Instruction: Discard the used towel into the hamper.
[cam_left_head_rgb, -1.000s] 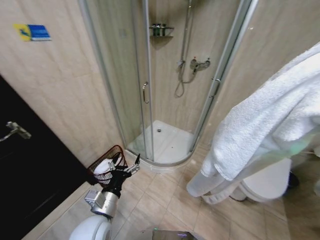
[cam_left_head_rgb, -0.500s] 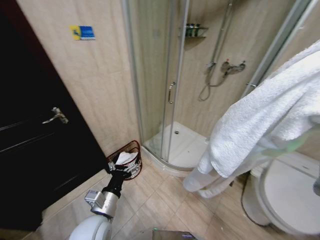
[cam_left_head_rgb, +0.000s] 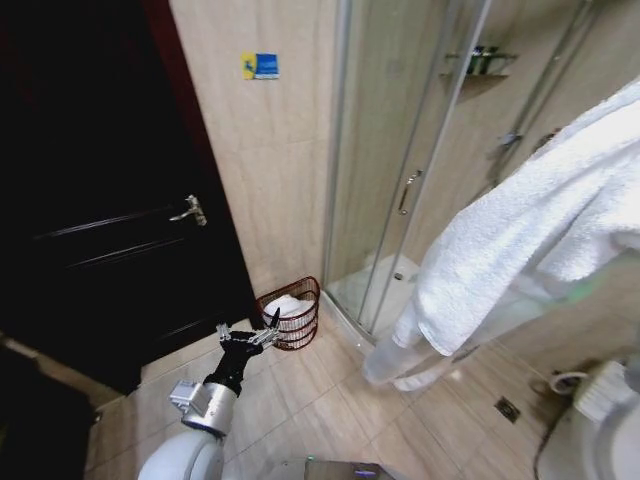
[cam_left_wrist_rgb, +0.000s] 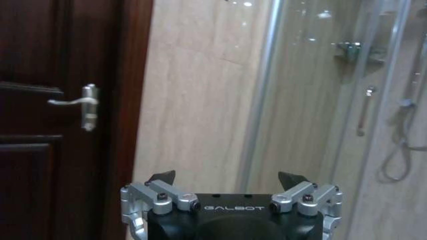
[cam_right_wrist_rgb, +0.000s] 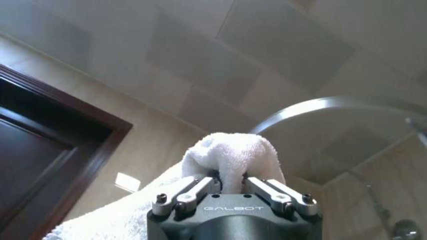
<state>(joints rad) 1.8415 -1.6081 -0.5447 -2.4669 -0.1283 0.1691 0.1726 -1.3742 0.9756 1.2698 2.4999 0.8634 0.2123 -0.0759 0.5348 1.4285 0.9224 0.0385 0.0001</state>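
The used towel (cam_left_head_rgb: 530, 235), white and thick, hangs in front of me on the right, draped from above. In the right wrist view my right gripper (cam_right_wrist_rgb: 231, 186) is shut on a fold of the towel (cam_right_wrist_rgb: 230, 150). The hamper (cam_left_head_rgb: 290, 318), a small reddish-brown wire basket with white cloth in it, stands on the floor against the wall between the door and the shower. My left gripper (cam_left_head_rgb: 248, 335) is open with nothing in it, held low just short of the hamper; in its own view the left gripper (cam_left_wrist_rgb: 227, 178) faces the wall.
A dark wooden door (cam_left_head_rgb: 100, 250) with a metal handle (cam_left_head_rgb: 190, 210) fills the left. The glass shower enclosure (cam_left_head_rgb: 400, 170) stands to the right of the hamper. A toilet (cam_left_head_rgb: 600, 430) is at lower right, with a floor drain (cam_left_head_rgb: 507, 407) beside it. Tiled floor lies between.
The whole head view has swung left: the door now takes up more of the view and the shower and hamper have slid right. Both arms keep their places, and the towel stays held.
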